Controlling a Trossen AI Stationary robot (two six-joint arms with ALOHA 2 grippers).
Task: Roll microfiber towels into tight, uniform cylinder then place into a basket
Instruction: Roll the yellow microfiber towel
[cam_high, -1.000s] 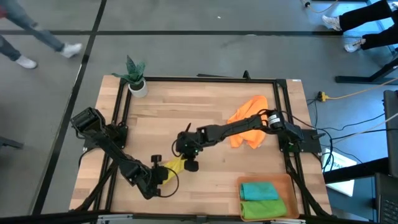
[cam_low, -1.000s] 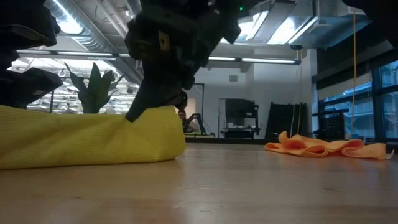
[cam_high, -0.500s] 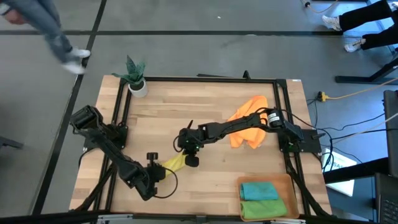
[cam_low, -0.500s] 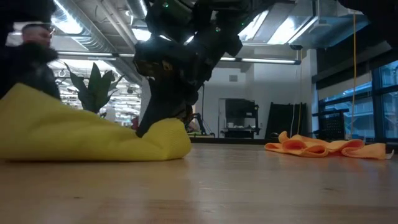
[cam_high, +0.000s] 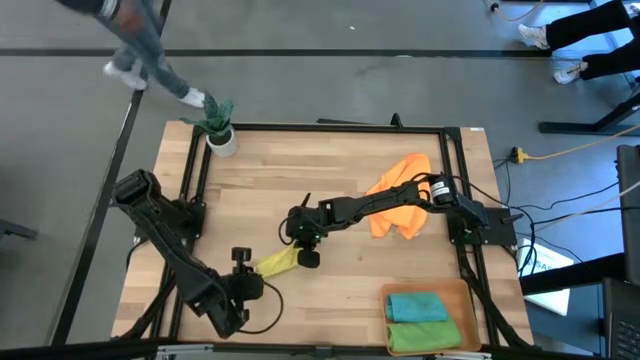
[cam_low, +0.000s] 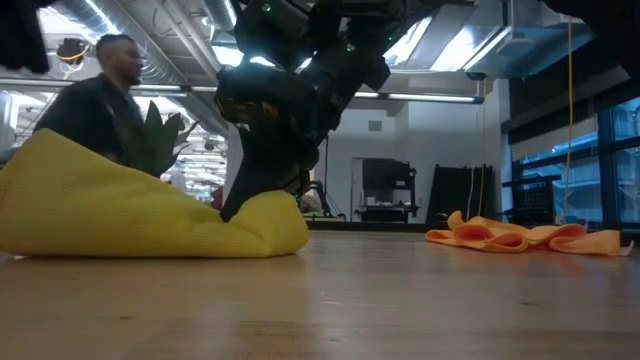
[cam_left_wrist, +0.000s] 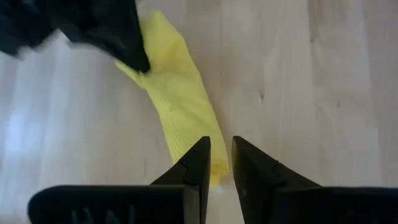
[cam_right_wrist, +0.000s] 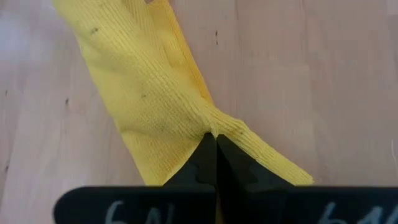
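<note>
a: what filled the scene, biggest thing first?

b: a wooden table (cam_high: 330, 170). well away from both sets of jaws, at its near right corner, sat the basket (cam_high: 452, 291), holding a rolled teal towel (cam_high: 416, 306) and a rolled green towel (cam_high: 422, 337). behind the right arm an orange towel (cam_high: 398, 200) lay crumpled, not yet rolled.

a: and the towel being worked?

b: a yellow towel (cam_high: 279, 262), loosely rolled, lying between the two grippers.

a: how were the jaws?

b: the right gripper (cam_right_wrist: 214, 140) had its jaws together, clamped on the yellow towel, the cloth puckering at the tips and fanning out ahead of them. that pinch seemed meant to anchor one end.

a: and the left?

b: the left gripper (cam_left_wrist: 220, 152) stood with jaws slightly apart and the roll's other end lying on the table well below the tips; it was not gripped. judging by this, the roll was too slack for the basket.
</note>
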